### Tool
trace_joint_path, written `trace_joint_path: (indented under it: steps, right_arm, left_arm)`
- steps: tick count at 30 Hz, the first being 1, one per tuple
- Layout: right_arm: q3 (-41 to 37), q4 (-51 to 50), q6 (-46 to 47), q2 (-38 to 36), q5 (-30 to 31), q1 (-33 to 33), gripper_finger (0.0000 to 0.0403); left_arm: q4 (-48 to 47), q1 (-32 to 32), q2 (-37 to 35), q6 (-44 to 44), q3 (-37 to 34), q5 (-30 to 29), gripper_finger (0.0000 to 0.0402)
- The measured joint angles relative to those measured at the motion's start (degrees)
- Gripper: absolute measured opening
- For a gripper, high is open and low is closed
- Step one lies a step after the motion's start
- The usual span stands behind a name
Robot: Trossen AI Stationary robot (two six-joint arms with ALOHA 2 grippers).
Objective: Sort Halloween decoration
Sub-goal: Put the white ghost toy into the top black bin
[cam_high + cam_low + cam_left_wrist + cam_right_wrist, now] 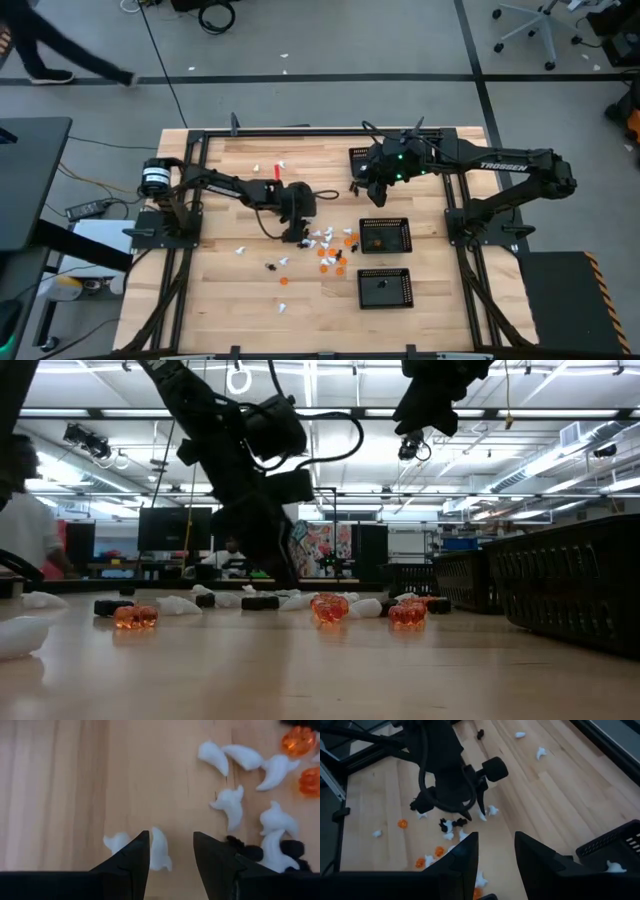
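Mid-table, the left gripper (170, 851) hangs spread over the Halloween decoration (325, 250) scatter; one white ghost (159, 849) lies lengthwise against its inner finger. The right gripper (375, 192), parted and empty, waits well apart, nearer the far edge

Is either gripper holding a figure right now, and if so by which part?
Nothing is held. The left gripper stands open low over the table, a white ghost figure beside one finger. The right gripper hangs open and empty above.
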Motion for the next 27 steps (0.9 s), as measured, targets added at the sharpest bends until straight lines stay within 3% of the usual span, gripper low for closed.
trace_joint_path:
  steps: [21, 27]
  right_arm:
    - [0.00, 0.28, 1.22, 0.01, 0.92, 0.06, 0.0132]
    - [0.00, 0.28, 1.21, 0.02, 0.92, 0.20, 0.0132]
  left_arm:
    - [-0.01, 1.55, 3.73, 5.24, -0.09, 1.30, 0.0160]
    - [-0.12, 1.32, 3.84, 5.18, -0.11, 0.86, 0.0133]
